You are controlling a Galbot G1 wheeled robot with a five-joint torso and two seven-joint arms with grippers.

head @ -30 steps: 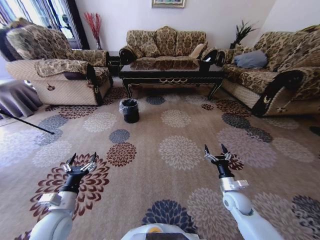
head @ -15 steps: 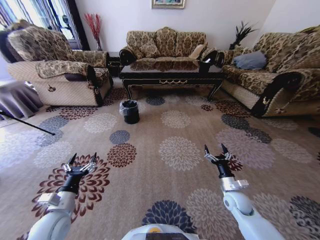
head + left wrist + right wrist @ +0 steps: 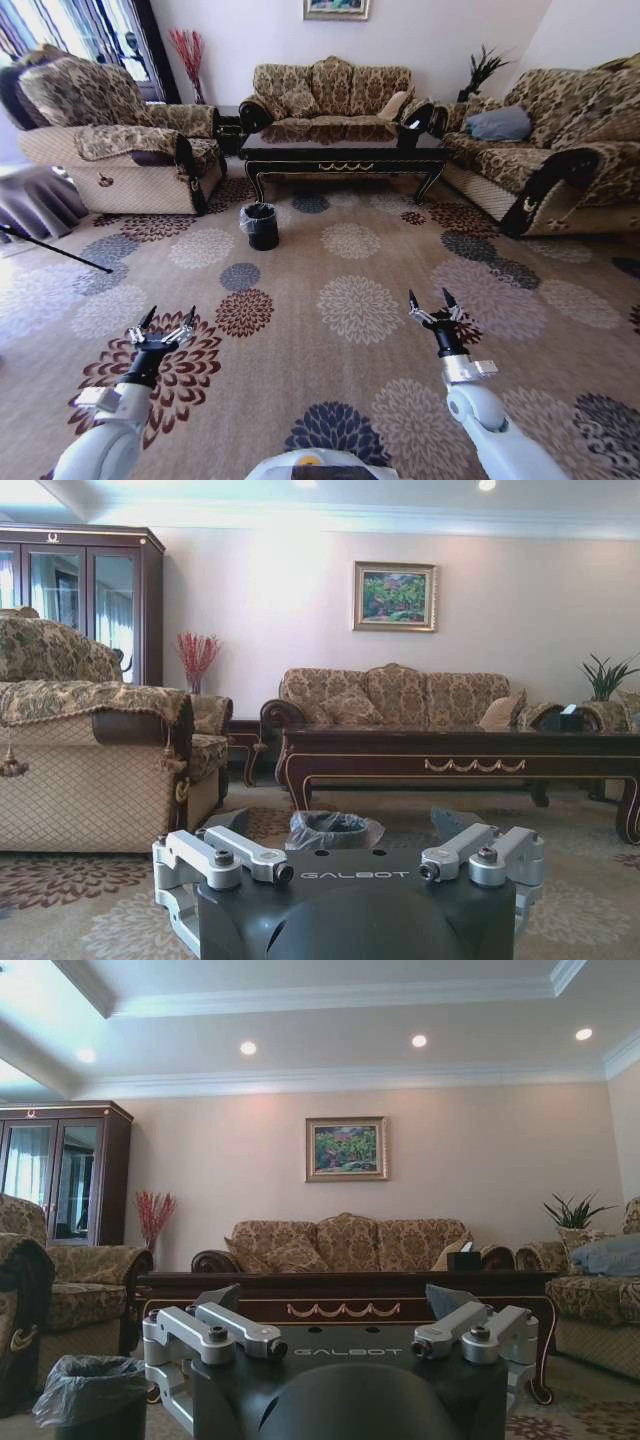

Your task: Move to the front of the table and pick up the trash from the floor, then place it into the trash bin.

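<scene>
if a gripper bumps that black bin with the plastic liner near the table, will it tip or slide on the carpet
The trash bin looks small and light, probably thin plastic, so a bump would likely shove it. It stands upright, round and fairly squat, so tipping seems less likely than sliding, though the carpet may catch its base. Its crinkly liner bag looks floppy and would likely crumple if touched.

The room is a sitting room with pale plain walls [image 3: 520, 1160] and a white ceiling with small round lamps [image 3: 418, 1040]. A framed landscape painting [image 3: 346, 1148] hangs above a brown patterned sofa [image 3: 332, 88]. Similar armchairs [image 3: 110, 140] stand at both sides. A dark glass cabinet [image 3: 85, 600] and red dry branches [image 3: 196, 658] stand in the corner. A green plant [image 3: 572, 1212] is near the other corner.
</scene>
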